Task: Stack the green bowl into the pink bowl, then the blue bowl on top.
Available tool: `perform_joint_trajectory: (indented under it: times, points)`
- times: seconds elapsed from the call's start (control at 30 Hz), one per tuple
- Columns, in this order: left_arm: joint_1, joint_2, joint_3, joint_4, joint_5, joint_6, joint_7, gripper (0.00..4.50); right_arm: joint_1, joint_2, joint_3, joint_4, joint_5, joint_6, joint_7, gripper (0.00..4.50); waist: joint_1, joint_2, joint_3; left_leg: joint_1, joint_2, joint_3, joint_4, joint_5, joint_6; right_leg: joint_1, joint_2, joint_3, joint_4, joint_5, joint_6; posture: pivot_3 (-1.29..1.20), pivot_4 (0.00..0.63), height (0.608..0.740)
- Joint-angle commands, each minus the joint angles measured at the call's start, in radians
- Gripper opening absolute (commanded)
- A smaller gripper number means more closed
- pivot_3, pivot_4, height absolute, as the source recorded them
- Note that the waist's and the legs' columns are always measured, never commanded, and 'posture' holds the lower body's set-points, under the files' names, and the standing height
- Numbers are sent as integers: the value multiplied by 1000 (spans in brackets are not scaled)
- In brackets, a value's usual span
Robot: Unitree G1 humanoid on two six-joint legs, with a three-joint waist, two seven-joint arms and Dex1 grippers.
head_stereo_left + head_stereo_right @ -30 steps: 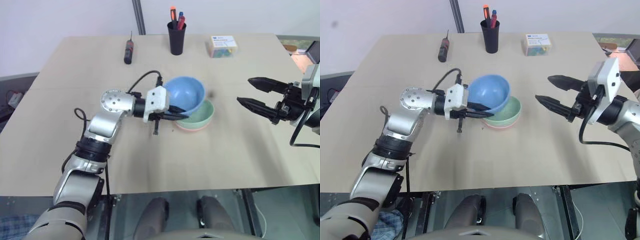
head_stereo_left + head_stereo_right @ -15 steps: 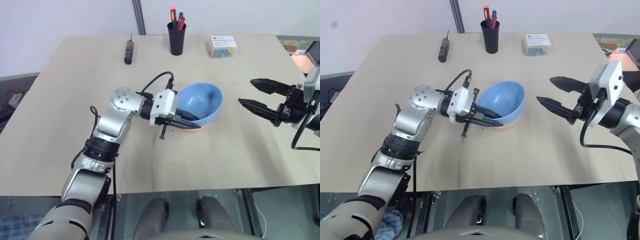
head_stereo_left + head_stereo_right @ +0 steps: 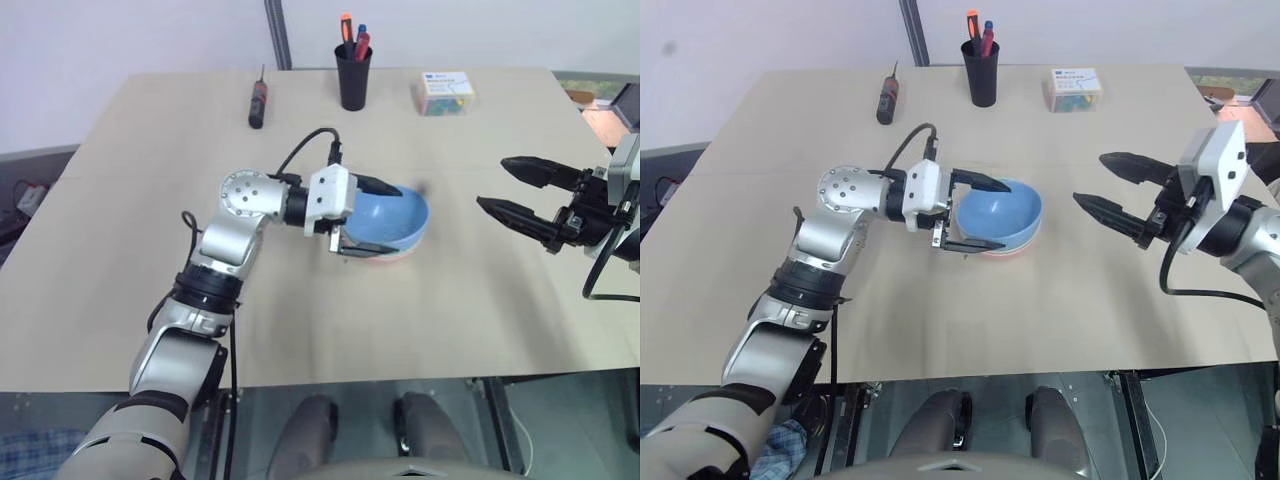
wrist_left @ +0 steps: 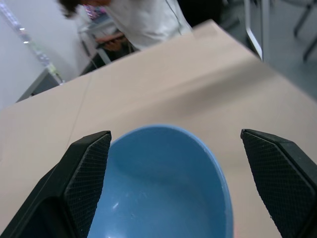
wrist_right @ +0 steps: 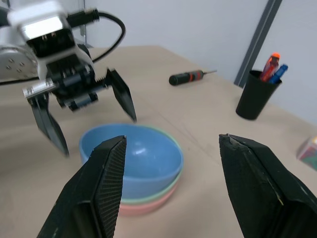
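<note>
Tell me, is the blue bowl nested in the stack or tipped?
Tipped: the blue bowl sits tilted in the green bowl, which sits in the pink bowl.

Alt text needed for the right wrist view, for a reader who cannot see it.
A blue bowl sits tipped in a green bowl and a pink bowl on a tan table. The left claw hangs open over it, with a screwdriver and a pen cup behind.
</note>
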State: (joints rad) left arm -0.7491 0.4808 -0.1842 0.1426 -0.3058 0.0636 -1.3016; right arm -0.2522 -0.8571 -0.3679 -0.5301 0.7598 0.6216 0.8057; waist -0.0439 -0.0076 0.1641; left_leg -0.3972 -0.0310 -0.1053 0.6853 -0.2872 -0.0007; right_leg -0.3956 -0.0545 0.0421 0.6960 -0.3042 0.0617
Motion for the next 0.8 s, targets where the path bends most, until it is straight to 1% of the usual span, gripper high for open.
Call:
perform_joint_trajectory:
  times: [0.03, 0.1, 0.2, 0.27, 0.37, 0.53, 0.67, 0.8]
  points:
    - [73, 63, 91, -77, -50, 92, 47, 4451, 35, -8, -49, -7, 21, -15, 24, 3141, 1, 0, 0, 0, 0, 0, 0, 0, 0, 0, 0, 0, 0, 0, 0, 0, 150, 740]
    - [115, 84, 124, -109, -69, 131, 78, 4451, 64, -5, -59, 0, 20, -24, 39, 3141, 3, 0, 0, 0, 0, 0, 0, 0, 0, 0, 0, 0, 0, 0, 0, 0, 150, 740]
    - [204, 122, 191, -183, -121, 244, 142, 4451, 132, 6, -75, 52, -13, -70, 82, 3141, 7, 0, 0, 0, 0, 0, 1, 0, 0, 1, 0, 0, 0, 0, 0, 0, 150, 740]
    - [257, 129, 233, -223, -144, 277, 183, 4451, 166, 12, -80, 87, -28, -101, 110, 3141, 9, 0, 0, 0, 0, 0, 1, -2, 3, 1, -1, 0, 0, 0, 0, 0, 150, 740]
    - [339, 138, 295, -265, -148, 273, 242, 4451, 209, 30, -79, 149, -44, -159, 163, 3141, 10, 0, 0, 0, 0, -1, 1, -1, 3, 1, -1, 0, 0, 0, 0, 0, 150, 740]
    - [425, 171, 342, -301, -128, 261, 301, 4451, 230, 33, -77, 267, -68, -224, 242, 3141, 9, 0, 0, 2, 0, 0, 0, -2, 3, 1, -1, 0, 1, 0, 0, 0, 150, 740]
    - [472, 197, 373, -314, -138, 256, 310, 4451, 214, 14, -65, 351, -93, -270, 306, 3141, 9, 0, 0, 2, 0, 0, 0, -2, 4, 1, -1, 0, 1, 0, 0, 0, 150, 740]
    - [500, 203, 388, -335, -151, 256, 317, 4451, 192, 6, -45, 379, -102, -281, 340, 3141, 9, 0, 0, 2, 0, 0, 0, -2, 4, 1, -1, 1, 0, 0, 0, 0, 150, 740]
